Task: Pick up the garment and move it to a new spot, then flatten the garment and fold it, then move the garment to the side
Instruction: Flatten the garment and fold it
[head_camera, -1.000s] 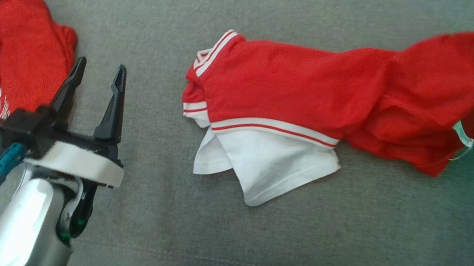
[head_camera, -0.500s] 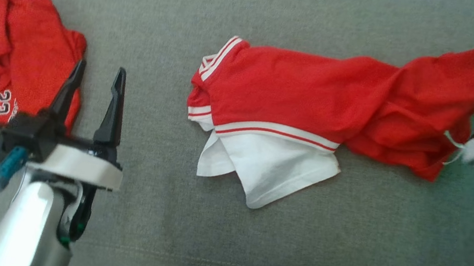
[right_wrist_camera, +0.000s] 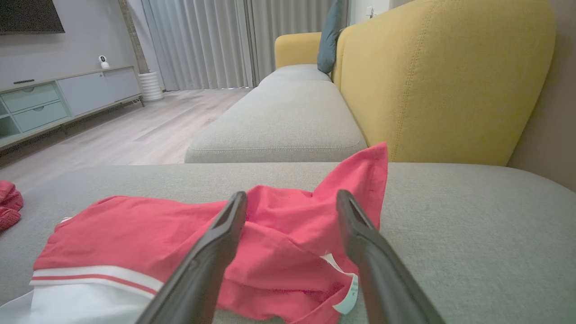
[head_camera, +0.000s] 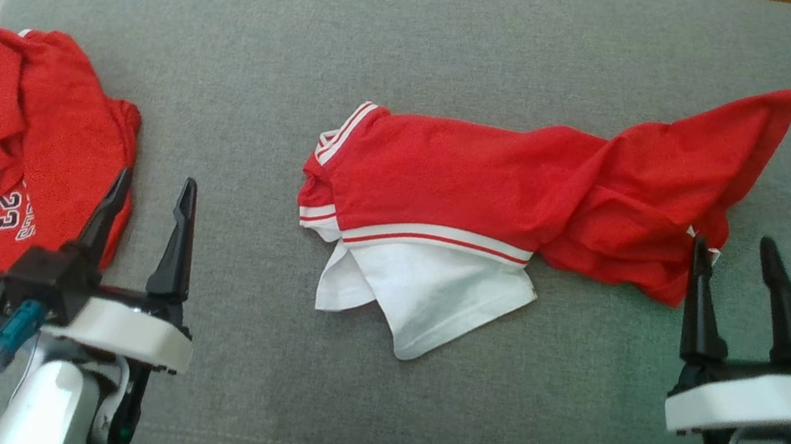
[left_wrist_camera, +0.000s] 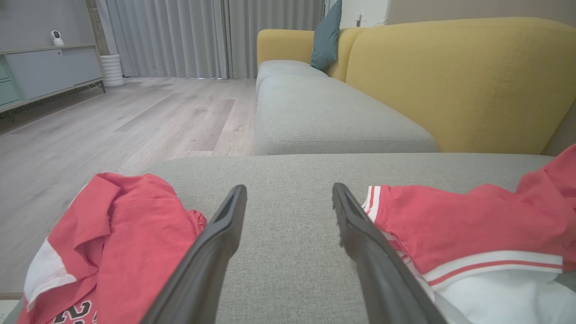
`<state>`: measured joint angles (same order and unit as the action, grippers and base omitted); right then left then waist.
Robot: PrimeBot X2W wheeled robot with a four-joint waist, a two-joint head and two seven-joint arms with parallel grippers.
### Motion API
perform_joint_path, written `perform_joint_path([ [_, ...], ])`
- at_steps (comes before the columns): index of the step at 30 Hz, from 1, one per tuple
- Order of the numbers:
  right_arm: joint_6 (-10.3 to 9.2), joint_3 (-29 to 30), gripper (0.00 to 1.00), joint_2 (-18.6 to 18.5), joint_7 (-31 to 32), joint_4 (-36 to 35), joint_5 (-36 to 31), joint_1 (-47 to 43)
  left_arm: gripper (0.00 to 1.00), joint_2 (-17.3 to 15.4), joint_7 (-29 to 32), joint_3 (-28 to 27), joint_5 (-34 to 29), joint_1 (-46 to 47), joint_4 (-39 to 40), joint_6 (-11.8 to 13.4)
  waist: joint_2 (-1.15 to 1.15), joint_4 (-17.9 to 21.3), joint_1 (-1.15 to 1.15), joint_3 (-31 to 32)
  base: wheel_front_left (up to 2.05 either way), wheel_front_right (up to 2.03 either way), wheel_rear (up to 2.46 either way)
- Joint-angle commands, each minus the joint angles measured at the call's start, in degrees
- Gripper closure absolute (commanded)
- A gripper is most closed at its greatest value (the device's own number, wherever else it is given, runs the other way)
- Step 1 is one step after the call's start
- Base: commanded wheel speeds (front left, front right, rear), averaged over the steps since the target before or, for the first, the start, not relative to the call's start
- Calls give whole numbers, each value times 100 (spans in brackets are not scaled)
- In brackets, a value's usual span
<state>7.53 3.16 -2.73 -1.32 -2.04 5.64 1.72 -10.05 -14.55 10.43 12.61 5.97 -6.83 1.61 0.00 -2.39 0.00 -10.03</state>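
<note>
Garment [head_camera: 462, 177] lies crumpled on the grey cushion [head_camera: 419, 42]; left gripper [head_camera: 156, 181] and right gripper [head_camera: 733, 243] are both spread wide, holding nothing

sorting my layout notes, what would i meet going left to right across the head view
folded red jersey numbered 23 → left gripper → long red garment with white striped trim → right gripper

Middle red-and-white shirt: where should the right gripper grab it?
Take the shirt by its peaked corner, coming from the right with the right gripper. That corner stands up off the grey cushion as a free flap; the folds beside it are bunched.
</note>
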Motion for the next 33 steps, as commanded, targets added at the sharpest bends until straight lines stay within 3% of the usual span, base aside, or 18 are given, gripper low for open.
perform_joint_path([
  [1, -4, -151, 0, -25, 4, -249, 26, 83, 0, -79, -45, -237, -49, 104, 210, 53, 0, 13, 0, 18, 0, 0, 0],
  [21, -4, -215, 0, -15, 82, -428, 278, -87, 0, -113, -45, -191, 9, 45, 251, 137, 0, 18, 0, 14, 0, 0, 0],
  [29, -4, -245, 0, -15, 120, -418, 287, -58, 0, 201, 1077, 906, 175, 4, 352, -517, 0, 20, 0, -82, 0, 0, 0],
  [33, -4, -274, 0, -15, 133, -418, 295, -8, 0, 335, 1585, 1354, 349, -8, 288, -691, 0, 60, 0, -158, 0, 0, 0],
])
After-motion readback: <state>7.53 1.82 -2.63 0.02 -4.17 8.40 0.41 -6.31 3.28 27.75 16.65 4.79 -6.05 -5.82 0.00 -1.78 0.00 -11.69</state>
